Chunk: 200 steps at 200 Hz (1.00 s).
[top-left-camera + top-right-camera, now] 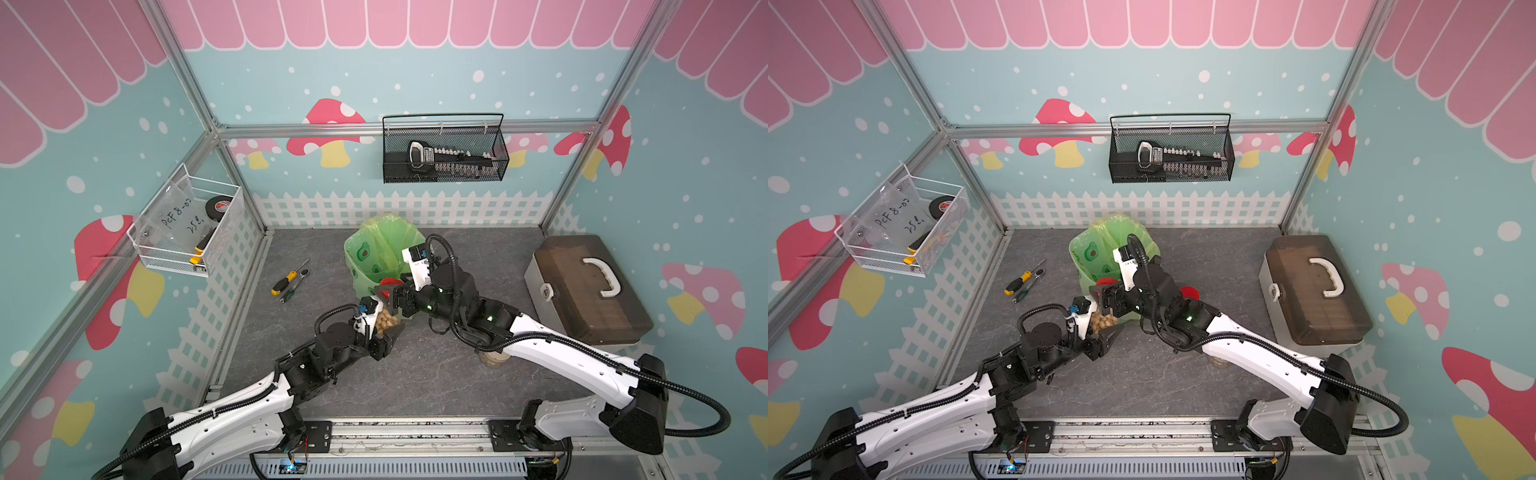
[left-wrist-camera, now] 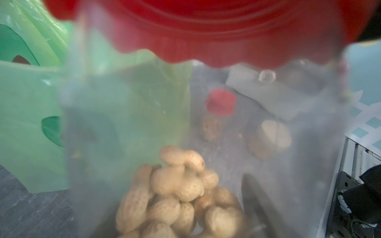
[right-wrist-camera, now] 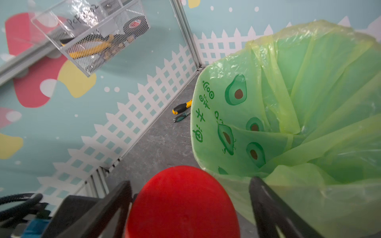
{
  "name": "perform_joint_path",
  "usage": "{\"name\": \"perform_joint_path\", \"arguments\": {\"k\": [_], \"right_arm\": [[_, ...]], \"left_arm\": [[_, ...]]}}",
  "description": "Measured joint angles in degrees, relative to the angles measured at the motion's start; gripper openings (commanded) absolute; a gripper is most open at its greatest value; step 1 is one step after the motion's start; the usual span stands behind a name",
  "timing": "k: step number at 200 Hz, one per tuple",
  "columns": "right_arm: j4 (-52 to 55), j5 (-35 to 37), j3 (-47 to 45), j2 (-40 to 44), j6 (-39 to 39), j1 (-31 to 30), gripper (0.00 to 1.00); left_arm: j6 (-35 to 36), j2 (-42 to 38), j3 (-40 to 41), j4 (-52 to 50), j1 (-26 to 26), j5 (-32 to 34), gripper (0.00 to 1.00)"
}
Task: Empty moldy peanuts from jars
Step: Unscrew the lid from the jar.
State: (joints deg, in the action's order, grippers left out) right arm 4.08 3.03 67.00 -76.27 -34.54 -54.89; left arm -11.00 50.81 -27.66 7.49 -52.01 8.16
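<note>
My left gripper (image 1: 384, 332) is shut on a clear jar (image 2: 309, 144) partly filled with pale moldy peanuts (image 2: 175, 185), just in front of the green-lined bin (image 1: 374, 253). The jar carries a red lid (image 3: 181, 206). My right gripper (image 3: 189, 181) reaches over from the right and straddles that lid. One finger touches its rim and a gap shows at the other, so it stands open. A second red-lidded jar (image 1: 1188, 292) stands behind my right arm. A squat jar with a beige lid (image 1: 492, 357) sits under that arm, mostly hidden.
A screwdriver and a ratchet wrench (image 1: 286, 282) lie on the grey floor left of the bin. A brown-lidded toolbox (image 1: 582, 286) stands at the right wall. A white wire basket (image 1: 187, 224) hangs on the left wall and a black one (image 1: 444, 149) on the back wall.
</note>
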Motion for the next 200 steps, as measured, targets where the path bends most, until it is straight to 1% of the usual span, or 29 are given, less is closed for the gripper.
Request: {"name": "perform_joint_path", "arguments": {"k": [26,49,61,70,82,99,116,139,160,171,177,183,200], "right_arm": [[-0.5,0.3,0.1,-0.1,-0.6,-0.6,0.5],[-0.8,-0.8,-0.5,1.1,0.2,-0.6,0.44],[-1.2,-3.3,-1.5,2.6,0.7,0.1,0.42],[-2.1,-6.9,-2.6,3.9,0.9,1.2,0.41],[-3.8,-13.4,-4.1,5.2,1.0,3.7,0.4],[-5.9,-22.8,-5.2,5.6,1.3,7.5,0.39],[-7.3,-30.8,-6.0,5.8,2.5,10.3,0.39],[-8.8,-39.6,-7.3,7.5,3.7,12.9,0.39],[-10.5,-45.9,-7.4,8.1,4.2,14.7,0.39],[-11.3,-48.3,-7.4,8.1,4.4,15.3,0.41],[-11.7,-49.2,-7.4,8.1,4.5,15.5,0.45],[-12.1,-50.0,-7.4,8.1,4.5,15.6,0.51],[-13.2,-51.1,-7.4,8.1,4.5,15.6,0.76]], "left_arm": [[0.0,-0.4,0.2,0.1,-0.1,-0.1,0.25],[0.2,-1.8,0.4,0.0,-0.1,-1.4,0.25],[0.4,-2.6,0.4,0.0,0.0,-3.2,0.25],[0.4,-3.1,0.4,0.0,0.4,-5.4,0.24],[0.3,-3.7,0.4,0.3,1.6,-9.2,0.24],[-0.5,-3.9,0.4,1.2,4.5,-16.3,0.24],[-1.2,-3.9,0.4,1.7,6.8,-22.6,0.24],[-2.2,-3.2,0.4,3.7,7.5,-29.6,0.25],[-3.4,-1.9,0.2,6.8,7.8,-33.9,0.25],[-4.0,-1.5,0.2,8.1,8.0,-35.5,0.25],[-4.2,-1.3,0.2,8.6,8.0,-36.2,0.25],[-4.4,-1.3,0.2,9.0,8.0,-36.7,0.25],[-5.0,-1.3,0.2,9.9,8.1,-37.6,0.25]]}}
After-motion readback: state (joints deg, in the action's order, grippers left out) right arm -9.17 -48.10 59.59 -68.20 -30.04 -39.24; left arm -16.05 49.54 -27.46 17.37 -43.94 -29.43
